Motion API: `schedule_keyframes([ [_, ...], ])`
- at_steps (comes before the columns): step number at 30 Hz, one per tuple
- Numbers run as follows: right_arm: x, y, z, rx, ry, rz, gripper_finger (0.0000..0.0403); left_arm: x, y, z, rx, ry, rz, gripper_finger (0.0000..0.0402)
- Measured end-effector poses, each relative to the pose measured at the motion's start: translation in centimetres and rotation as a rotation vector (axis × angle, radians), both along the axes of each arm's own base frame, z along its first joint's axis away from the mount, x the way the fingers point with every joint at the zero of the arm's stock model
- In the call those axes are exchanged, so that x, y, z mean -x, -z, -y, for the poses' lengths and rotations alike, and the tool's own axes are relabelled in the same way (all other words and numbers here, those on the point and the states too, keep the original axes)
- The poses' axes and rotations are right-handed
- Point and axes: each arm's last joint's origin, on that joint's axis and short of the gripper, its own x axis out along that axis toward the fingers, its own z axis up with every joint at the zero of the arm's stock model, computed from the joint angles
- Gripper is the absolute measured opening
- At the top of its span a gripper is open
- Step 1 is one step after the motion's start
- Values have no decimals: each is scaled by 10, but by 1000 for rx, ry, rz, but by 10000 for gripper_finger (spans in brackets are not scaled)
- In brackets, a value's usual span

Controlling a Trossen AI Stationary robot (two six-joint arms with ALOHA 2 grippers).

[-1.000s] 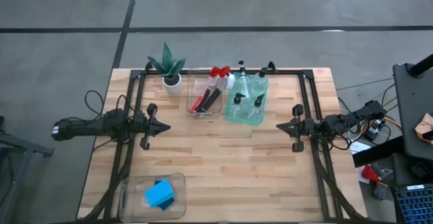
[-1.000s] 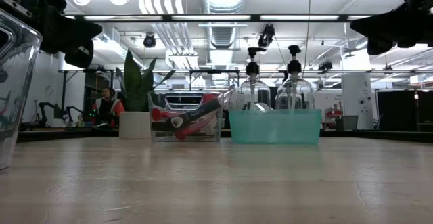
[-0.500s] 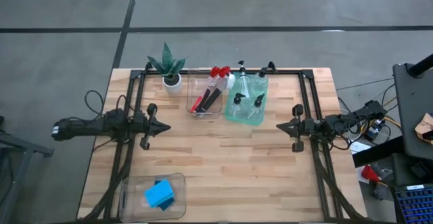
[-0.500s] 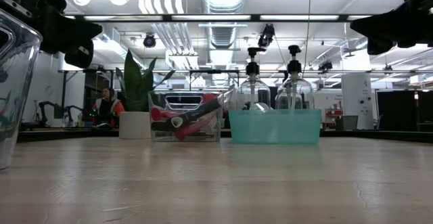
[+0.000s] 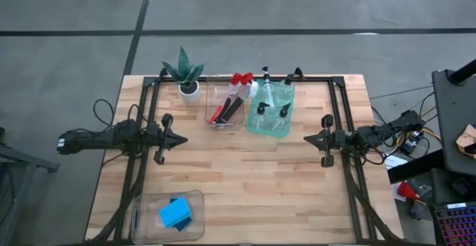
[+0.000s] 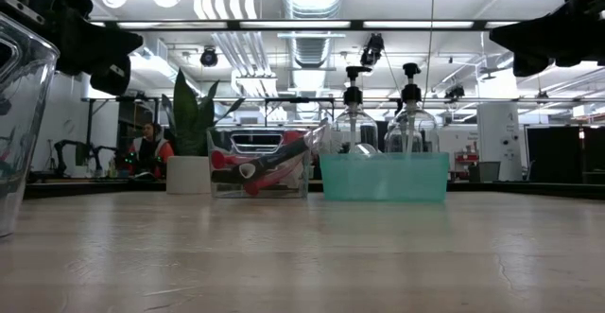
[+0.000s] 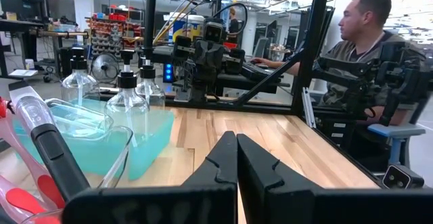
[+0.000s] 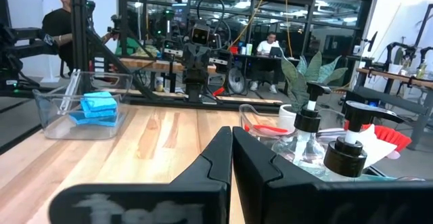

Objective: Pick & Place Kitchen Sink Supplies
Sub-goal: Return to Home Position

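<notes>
The left gripper [image 5: 178, 139] hovers over the left part of the table [image 5: 245, 179], its two fingers pressed together with nothing between them (its wrist view shows them tip to tip). Near it, at the table's front left corner, a clear bin [image 5: 145, 201] holds the blue sponges [image 5: 175, 213]. These are probably light and squashy, best pinched across the flat faces. At the far edge a potted plant [image 5: 187, 75] stands just beside a second clear bin [image 5: 210, 97], where the red and black dish brushes [image 5: 231, 106] lie slanted, heads up over the rim. They look stiff and light, and mid-handle seems the safest hold. Next comes the green bin [image 6: 383, 181] with the clear, black-topped bottles [image 6: 410, 129] upright inside. They are likely smooth and slippery, heavier if filled, so the narrow neck under the pump seems the best place to grip. The right gripper [image 5: 306, 137] hangs over the table's right part, likewise closed and empty. Every supply appears binned, so I judge the sorting done. No brand, label or lettering is readable on any bottle, brush or bin.
</notes>
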Motion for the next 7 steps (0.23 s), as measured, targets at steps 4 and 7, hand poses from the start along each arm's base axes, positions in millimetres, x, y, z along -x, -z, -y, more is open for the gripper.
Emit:
schedule_keyframes([
  [4,0,0,0,0,0,0,9,0,0,0,0,0,0,0],
  [7,0,0,0,-2,0,0,9,0,0,0,0,0,0,0],
])
